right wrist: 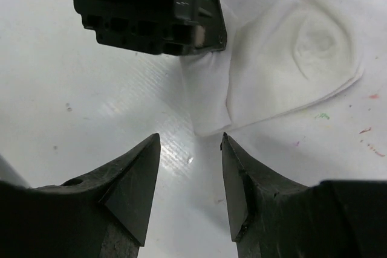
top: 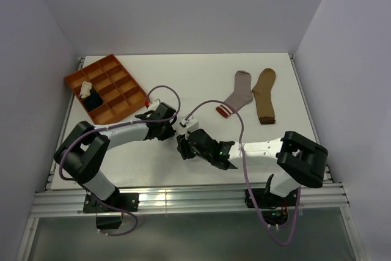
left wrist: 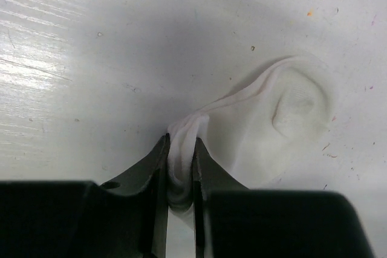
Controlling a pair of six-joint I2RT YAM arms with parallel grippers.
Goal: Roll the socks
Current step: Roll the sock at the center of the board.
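Left gripper (left wrist: 180, 176): narrow, pinched on a bunched edge of the white sock (left wrist: 272, 125). The fabric stands in a pleat between its fingers.
White sock: the rest lies flat on the table (left wrist: 91, 58), ahead and to the right of the left fingertips.
Why held so: the pinch probably anchors one end, so the sock can be folded or rolled against it.
Right gripper (right wrist: 190, 173): jaws apart and empty, with the sock's folded corner straight ahead of the gap and not touching it.
Why placed so: it looks set to take that free corner beside the left gripper's hold.
Orange compartment tray (top: 119, 84): well off to the far left of the left gripper.
Tray contents: a black sock (top: 95, 99) and a pale sock (top: 85, 88) sit in neighbouring compartments. They are too small to tell whether they are rolled. The other compartments show only orange floor.
Waiting socks: the grey sock with red-striped cuff (top: 237, 95) and the tan sock (top: 265, 95) lie flat side by side, far beyond the right gripper.
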